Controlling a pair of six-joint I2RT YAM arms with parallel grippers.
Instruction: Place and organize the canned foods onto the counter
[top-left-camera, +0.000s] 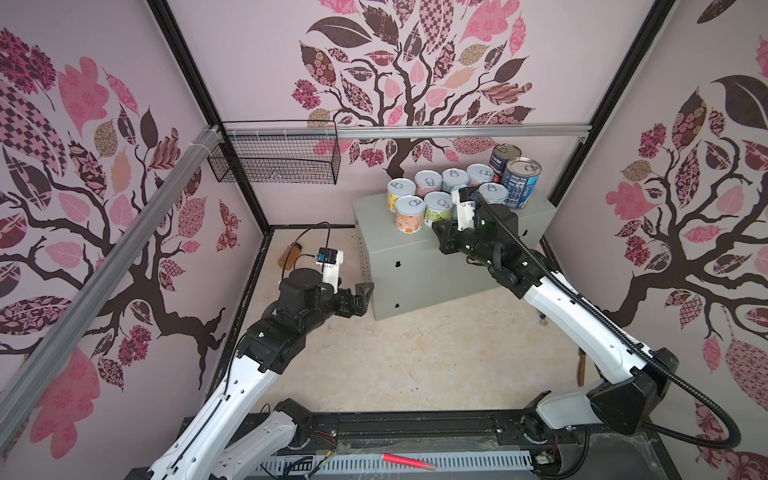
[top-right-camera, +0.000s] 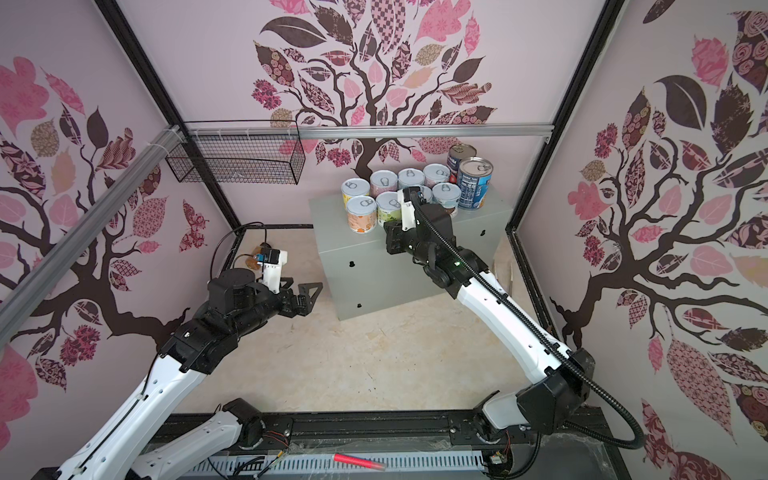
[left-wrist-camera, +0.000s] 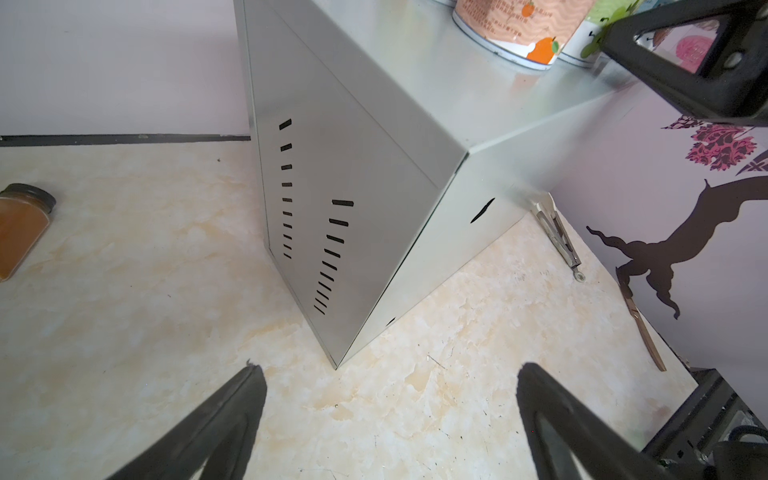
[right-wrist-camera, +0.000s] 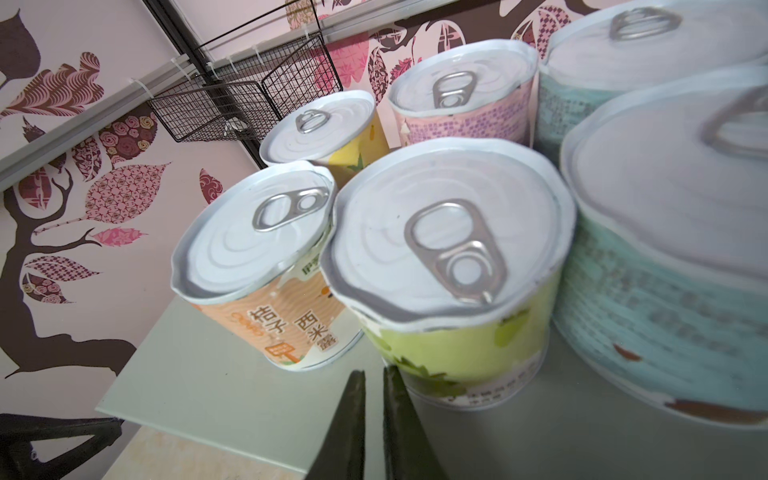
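Note:
The canned foods stand together on the back of the counter (top-left-camera: 419, 266), a light-grey metal box. Several short white-lidded ones form two rows, with an orange-label can (top-left-camera: 409, 215) and a green-label can (right-wrist-camera: 453, 291) at the front. A tall blue-label can (top-left-camera: 520, 183) and a red-label one (top-left-camera: 503, 154) stand at the right end. My right gripper (right-wrist-camera: 374, 376) is shut and empty, low over the counter top, its tips right by the green can's base. My left gripper (left-wrist-camera: 390, 370) is open and empty above the floor, off the counter's front left corner.
An amber bottle (top-left-camera: 289, 254) lies on the beige floor by the left wall. A black wire basket (top-left-camera: 274, 158) hangs on the back rail. Metal tongs (left-wrist-camera: 557, 232) lie by the right wall. A red pen (top-left-camera: 407, 460) rests on the front rail.

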